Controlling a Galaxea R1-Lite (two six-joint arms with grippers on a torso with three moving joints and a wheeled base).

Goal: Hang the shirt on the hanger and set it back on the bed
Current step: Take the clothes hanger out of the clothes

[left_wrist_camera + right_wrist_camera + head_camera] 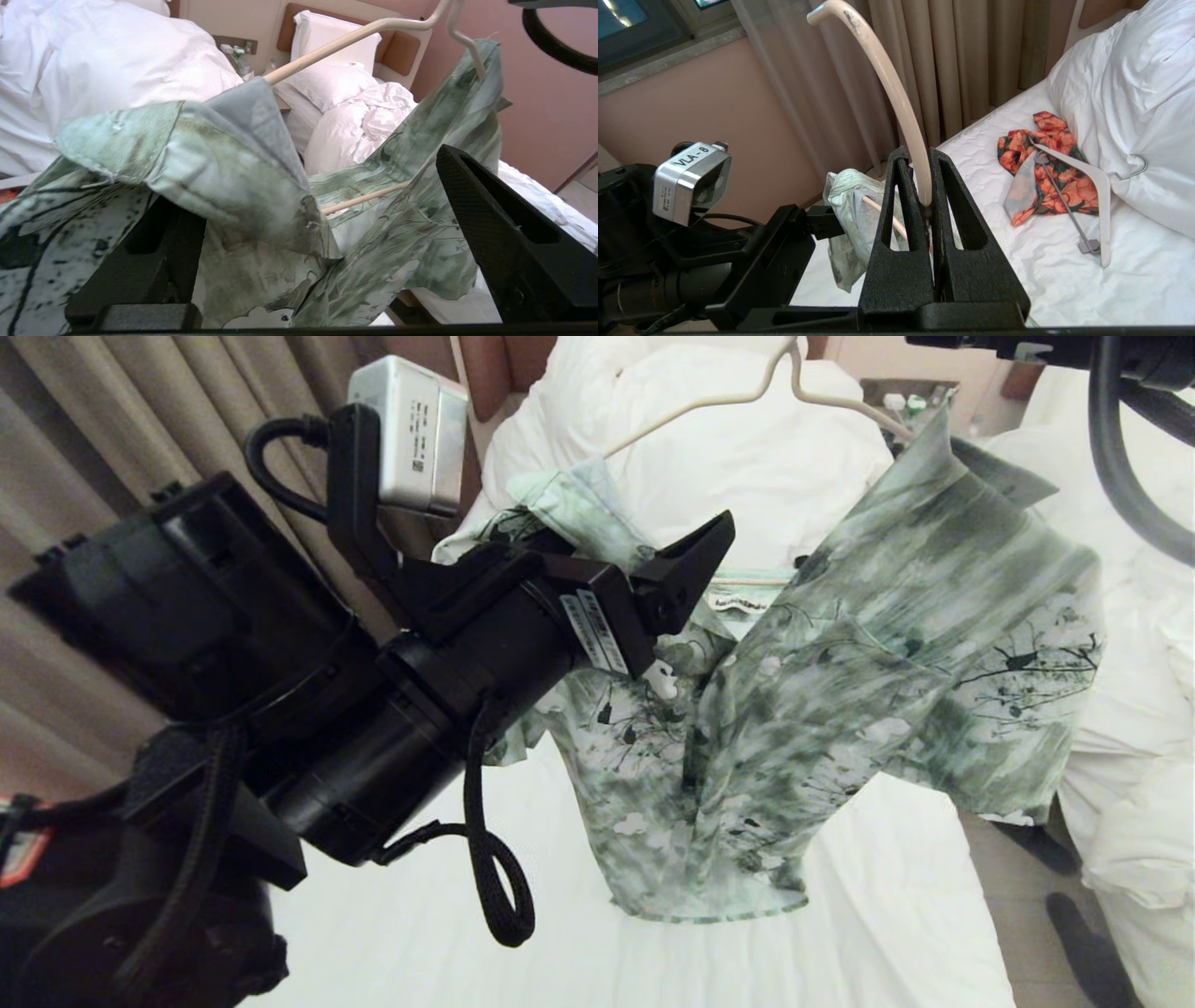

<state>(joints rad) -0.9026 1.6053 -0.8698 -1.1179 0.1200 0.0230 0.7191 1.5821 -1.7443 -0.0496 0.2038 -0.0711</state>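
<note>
The green and white shirt (840,691) hangs over the bed (887,915) on the cream hanger (709,401). One shoulder is draped over the hanger's arm; the other arm is bare above the bunched collar. My right gripper (920,154) is shut on the hanger (887,74) at the base of its hook and holds it up; in the head view only that arm's cable shows at top right. My left gripper (686,588) is open beside the bunched shoulder. In the left wrist view the shirt (224,163) lies loosely between the spread fingers (490,224), and the hanger (345,39) runs above it.
An orange-red floral garment (1045,163) and a wide white hanger (1087,177) lie on the sheet near the pillows (1134,93). Curtains (93,448) hang to the left. A neighbouring bed with rumpled duvet (1148,709) is on the right, with a nightstand (910,401) between.
</note>
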